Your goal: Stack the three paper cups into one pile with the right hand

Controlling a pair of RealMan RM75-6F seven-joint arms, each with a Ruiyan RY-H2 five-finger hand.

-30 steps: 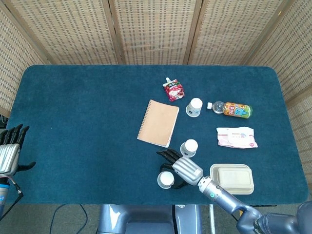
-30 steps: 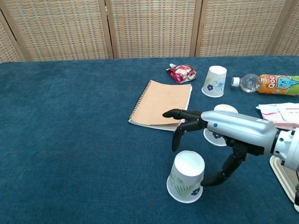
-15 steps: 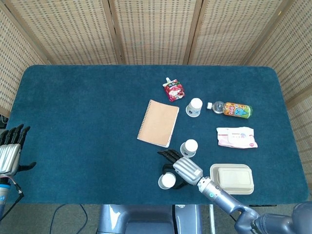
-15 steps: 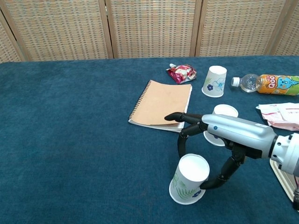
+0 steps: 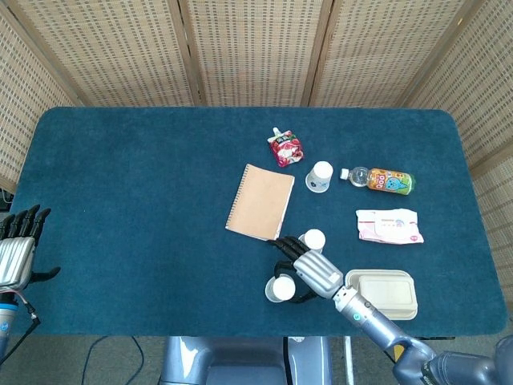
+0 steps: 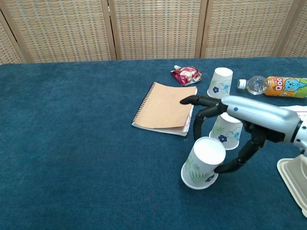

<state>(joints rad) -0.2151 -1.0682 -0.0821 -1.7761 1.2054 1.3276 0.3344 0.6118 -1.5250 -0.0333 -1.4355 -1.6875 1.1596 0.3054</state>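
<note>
Fingers of the right hand point(image 6: 230, 125) clamp the nearest cup point(image 6: 203, 163), pinched between fingertips on its far side and thumb on its right side, the cup upside down and tipped, apparently lifted just off the table point(image 6: 72, 143). Directly behind it, a second cup point(image 6: 227, 132) stands upside down just right of the notebook point(image 6: 166, 107), partly hidden by the hand; the third cup point(image 6: 220, 83) stands further back, beyond the notebook's far right corner, beside a bottle point(image 6: 278, 86). The light pinch on a tilted cup looks precarious: it could slip or crumple, and a tilted rim might catch the second cup and knock it over rather than sleeving over it. The left hand point(image 5: 16, 249), well left of the notebook, holds nothing, fingers apart.
</note>
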